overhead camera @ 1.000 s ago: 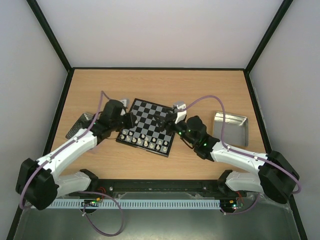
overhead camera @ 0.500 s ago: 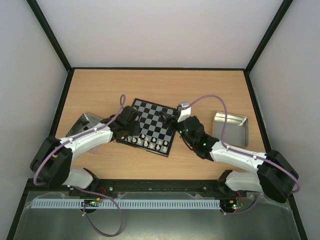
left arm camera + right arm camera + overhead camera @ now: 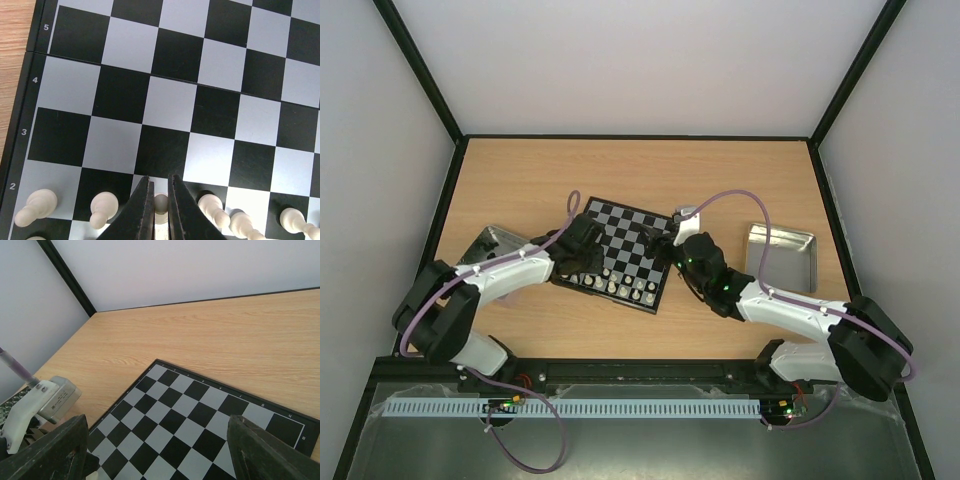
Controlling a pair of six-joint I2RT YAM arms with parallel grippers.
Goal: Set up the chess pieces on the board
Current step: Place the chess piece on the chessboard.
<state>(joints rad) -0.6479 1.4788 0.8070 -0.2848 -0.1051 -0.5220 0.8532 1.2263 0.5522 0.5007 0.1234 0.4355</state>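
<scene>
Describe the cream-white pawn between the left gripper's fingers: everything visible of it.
The pawn is tiny, cream-white and plastic-looking, with a round head. It stands upright over a pale square in row 2 of the board. The dark fingers of the left gripper are shut closely on either side of its head. They and the frame edge hide its base, so contact with the square cannot be confirmed. The neighbouring pawns stand apart from it.

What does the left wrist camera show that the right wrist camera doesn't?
Only the left wrist view: the left pincer shut on a cream pawn on the second rank, with more cream pawns alongside. Only the right wrist view: the right pincer wide open, holding nothing, bare wooden table and the pale back wall. Both: the board, its middle squares empty.
</scene>
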